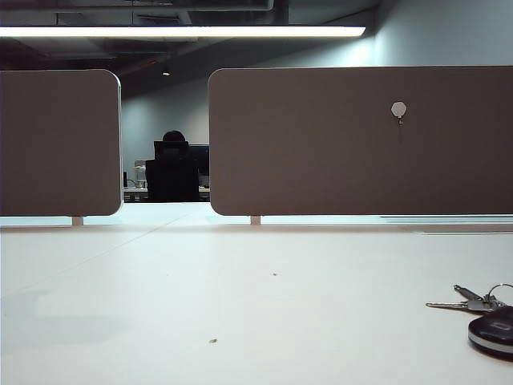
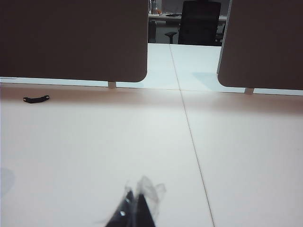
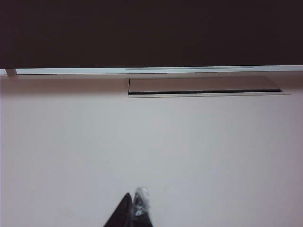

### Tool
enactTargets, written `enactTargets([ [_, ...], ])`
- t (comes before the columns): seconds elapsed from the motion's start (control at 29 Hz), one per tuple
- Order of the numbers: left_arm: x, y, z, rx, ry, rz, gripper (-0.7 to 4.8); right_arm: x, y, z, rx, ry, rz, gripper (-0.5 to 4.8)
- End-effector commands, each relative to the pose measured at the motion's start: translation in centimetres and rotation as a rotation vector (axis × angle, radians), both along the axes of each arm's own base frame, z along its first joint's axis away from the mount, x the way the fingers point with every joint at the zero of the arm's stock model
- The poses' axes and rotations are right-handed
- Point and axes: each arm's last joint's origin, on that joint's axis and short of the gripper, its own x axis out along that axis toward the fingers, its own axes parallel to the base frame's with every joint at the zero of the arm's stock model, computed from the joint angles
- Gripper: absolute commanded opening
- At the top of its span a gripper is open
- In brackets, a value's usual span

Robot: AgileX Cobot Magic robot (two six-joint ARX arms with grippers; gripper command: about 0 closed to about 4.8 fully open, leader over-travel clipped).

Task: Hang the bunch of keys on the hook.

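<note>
The bunch of keys (image 1: 479, 309) lies on the white table at the near right of the exterior view, silver keys fanned out beside a black oval fob (image 1: 492, 330). High on the right brown panel (image 1: 321, 144) sits the hook (image 1: 398, 111), a small pale hexagonal pad with a thin hook under it. Neither gripper shows in the exterior view. My left gripper (image 2: 135, 195) is shut, its dark fingers pressed together over bare table with clear film at the tips. My right gripper (image 3: 133, 197) is shut too, above bare table. Neither wrist view shows the keys or the hook.
A second brown panel (image 1: 60, 144) stands at the left, with a gap to an office chair (image 1: 172, 170) behind. A small black strap (image 2: 36, 99) lies on the table near that panel. A recessed cable slot (image 3: 203, 87) runs along the table below the right panel.
</note>
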Motion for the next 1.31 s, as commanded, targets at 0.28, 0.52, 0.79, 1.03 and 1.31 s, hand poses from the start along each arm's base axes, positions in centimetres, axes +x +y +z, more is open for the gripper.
enactTargets([
  [0.28,0.0,0.0,0.3,-0.001,-0.016,-0.005,-0.05,0.0,0.0,0.1,-0.002,-0.011,-0.005,0.15],
  [0.52,-0.1,-0.1,0.6,-0.178,-0.042,-0.035,4.06,-0.2,0.1,1.9,0.119,-0.12,0.021,4.79],
  [0.79,-1.8,-1.0,6.6,-0.274,-0.224,-0.31,4.79,-3.6,0.5,10.3,-0.016,-0.284,0.165,4.79],
  [1.03,-2.1,-1.6,12.3,-0.191,-0.255,-0.435,4.79,-4.5,0.9,13.9,-0.076,-0.196,0.285,4.79],
  [1.31,3.3,-3.8,15.4,-0.189,-0.113,-0.64,4.79,-1.9,1.1,15.4,-0.046,-0.012,0.38,4.79],
])
